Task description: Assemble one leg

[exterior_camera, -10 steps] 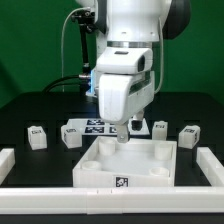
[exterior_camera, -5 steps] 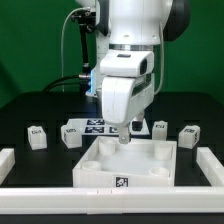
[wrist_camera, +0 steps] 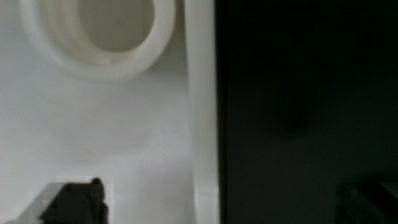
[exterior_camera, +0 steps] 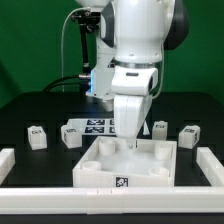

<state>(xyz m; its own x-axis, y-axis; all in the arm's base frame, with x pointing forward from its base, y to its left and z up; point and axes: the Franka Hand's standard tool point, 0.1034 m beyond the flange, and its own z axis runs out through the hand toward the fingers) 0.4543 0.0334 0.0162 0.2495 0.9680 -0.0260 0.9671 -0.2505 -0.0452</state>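
- Exterior view: the white arm reaches down at the middle of the scene. Its end effector (exterior_camera: 131, 143) is low over the back part of the white tray (exterior_camera: 100, 170), close to the tray's surface.
- From here the arm's own body hides the fingers, so this view does not show their spread.
- The tray lies on the black tabletop (exterior_camera: 30, 110) and carries a small tag (exterior_camera: 122, 182) on its front wall.
- One leg (exterior_camera: 37, 137) stands on the tabletop well to the exterior view's left of the tray, apart from the end effector.
- A second leg (exterior_camera: 160, 128) stands just behind the tray's far corner on the exterior view's right. A third leg (exterior_camera: 189, 134) stands near it, farther to that side.
- The marker board (exterior_camera: 90, 129) lies flat behind the tray.
- Low white rails (exterior_camera: 213, 165) border the work area.
- Wrist view: the end effector (wrist_camera: 222, 205) has its fingers (wrist_camera: 71, 200) set wide apart, with nothing gripped. The second finger is only a faint dark shape.
- Between them run the tray's pale surface (wrist_camera: 107, 120) and its straight edge, with the dark tabletop (wrist_camera: 302, 100) beyond.
- A round, ringed corner hole (wrist_camera: 107, 25) shows in the tray.
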